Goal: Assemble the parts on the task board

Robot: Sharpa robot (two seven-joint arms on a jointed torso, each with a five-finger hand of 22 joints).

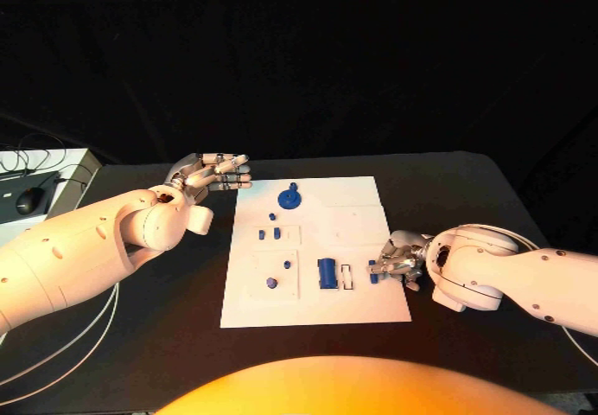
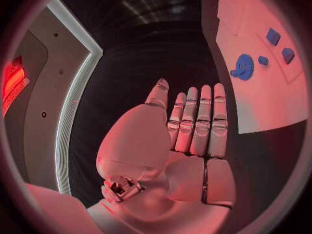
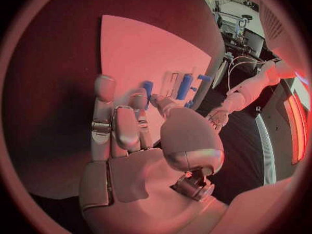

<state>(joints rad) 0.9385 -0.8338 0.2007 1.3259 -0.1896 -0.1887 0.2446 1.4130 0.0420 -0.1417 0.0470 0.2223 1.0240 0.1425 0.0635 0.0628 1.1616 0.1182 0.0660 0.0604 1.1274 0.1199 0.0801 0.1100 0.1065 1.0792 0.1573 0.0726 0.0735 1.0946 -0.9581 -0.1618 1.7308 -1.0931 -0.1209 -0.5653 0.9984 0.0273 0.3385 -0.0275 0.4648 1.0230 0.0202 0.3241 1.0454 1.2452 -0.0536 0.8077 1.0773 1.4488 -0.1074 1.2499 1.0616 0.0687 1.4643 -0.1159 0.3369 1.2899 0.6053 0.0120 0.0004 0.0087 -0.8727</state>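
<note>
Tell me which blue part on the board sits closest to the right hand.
The small blue part at the task board's right edge, right beside the right hand's fingertips. The larger blue cylinder lies further left, and the gear-shaped part sits near the far edge.

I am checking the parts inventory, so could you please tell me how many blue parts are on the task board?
8 visible: gear at the far end; two small blocks; a tiny piece; two near the front left; a cylinder; one at the right hand, which may hide more.

Looked down from the head onto the desk [image 1: 461, 173] and task board [image 1: 361, 194]; sat close behind each hand at the wrists; shared the task board [image 2: 260, 104] [image 3: 140, 47].
</note>
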